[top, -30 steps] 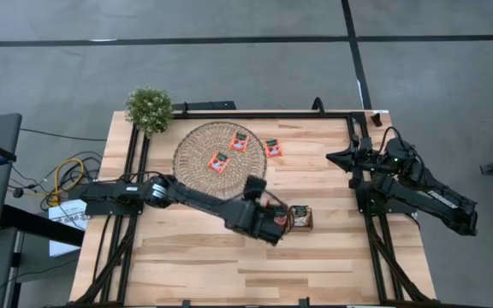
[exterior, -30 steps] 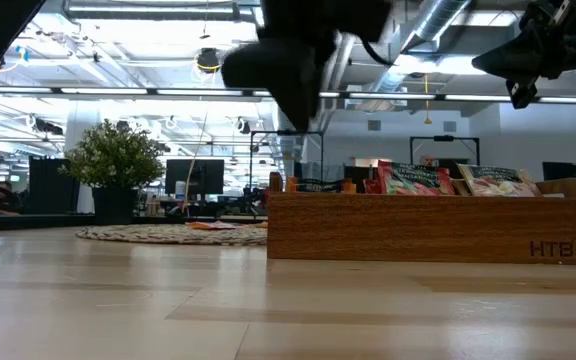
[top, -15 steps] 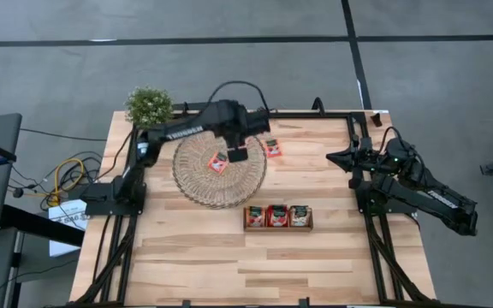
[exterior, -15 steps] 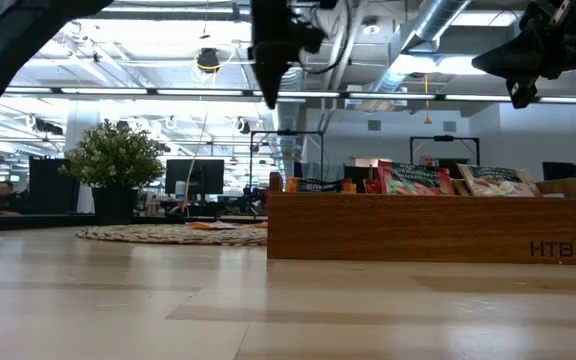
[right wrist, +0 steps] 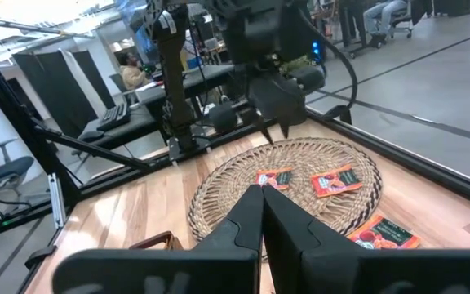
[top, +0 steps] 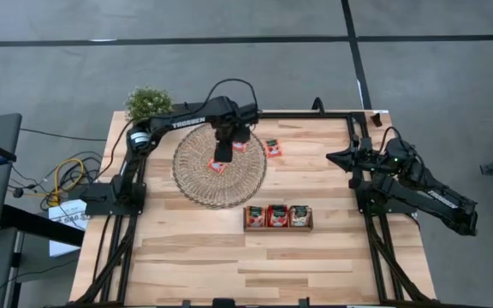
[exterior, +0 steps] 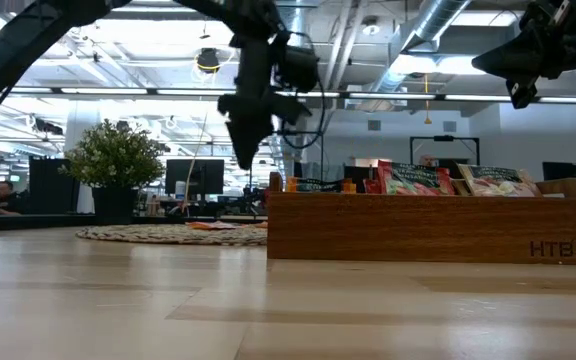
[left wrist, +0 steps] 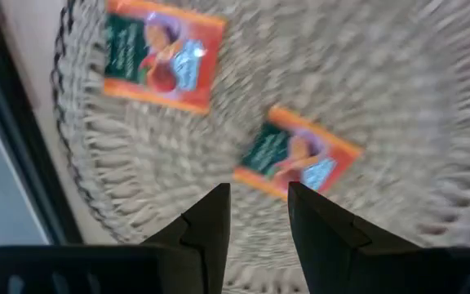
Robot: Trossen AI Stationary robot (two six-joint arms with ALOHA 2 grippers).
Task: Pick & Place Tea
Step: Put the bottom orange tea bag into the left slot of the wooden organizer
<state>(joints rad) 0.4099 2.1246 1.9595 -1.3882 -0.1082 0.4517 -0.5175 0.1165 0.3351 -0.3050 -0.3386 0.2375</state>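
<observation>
The left arm reaches from its base at the left edge of the high view up and across, elbow bent, so that the left gripper (top: 222, 154) hangs pointing down over the round woven mat (top: 197, 182) in the upper middle of the frame. Its two dark fingers (left wrist: 209, 224) stand parted with nothing between them, just above a red tea sachet (left wrist: 297, 153) lying flat on the coarse straw weave. A second red sachet (left wrist: 163, 55) lies on the mat near it, and a third sachet (top: 272, 148) rests on the pale plank table (top: 195, 257) just beside the mat's rim. The brown wooden tray (top: 278, 217), rectangular and three-part, holds more sachets at lower centre. The right gripper (top: 335, 158) waits at right, fingers (right wrist: 247, 220) pressed together, holding nothing.
</observation>
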